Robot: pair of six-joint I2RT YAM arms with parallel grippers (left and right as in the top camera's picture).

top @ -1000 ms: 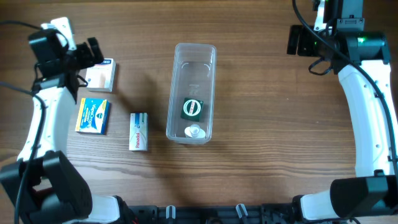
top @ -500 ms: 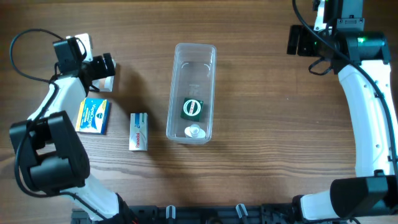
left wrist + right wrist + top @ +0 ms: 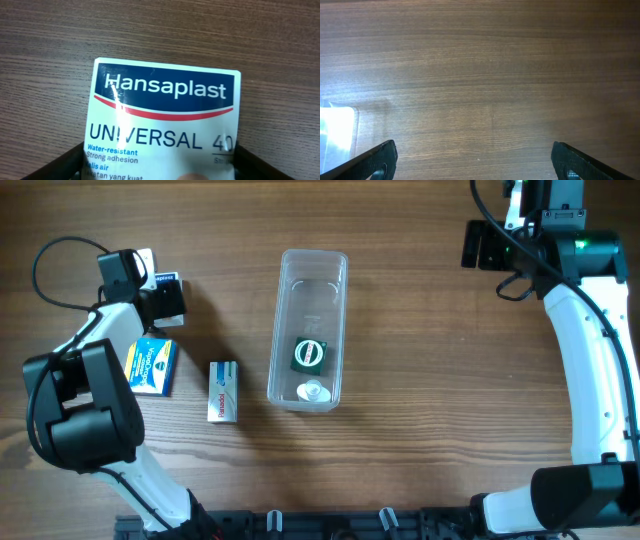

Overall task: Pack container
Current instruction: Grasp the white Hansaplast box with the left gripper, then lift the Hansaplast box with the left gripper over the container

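At far left, the left gripper (image 3: 166,300) straddles the plaster box (image 3: 162,115), fingers at its two sides, likely to lift it; whether they pinch yet cannot be told. Mid-table lies the container (image 3: 312,295), open-topped for packing. Far right, the right gripper (image 3: 472,155) hangs clear, fingers spread.

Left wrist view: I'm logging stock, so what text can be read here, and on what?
All on the box:
"Hansaplast"
"UNIVERSAL"
"40"
"Water-resistant"
"Strong adhesion"
The lines below are partly hidden by a gripper finger, and the print under "40" is too small to read.
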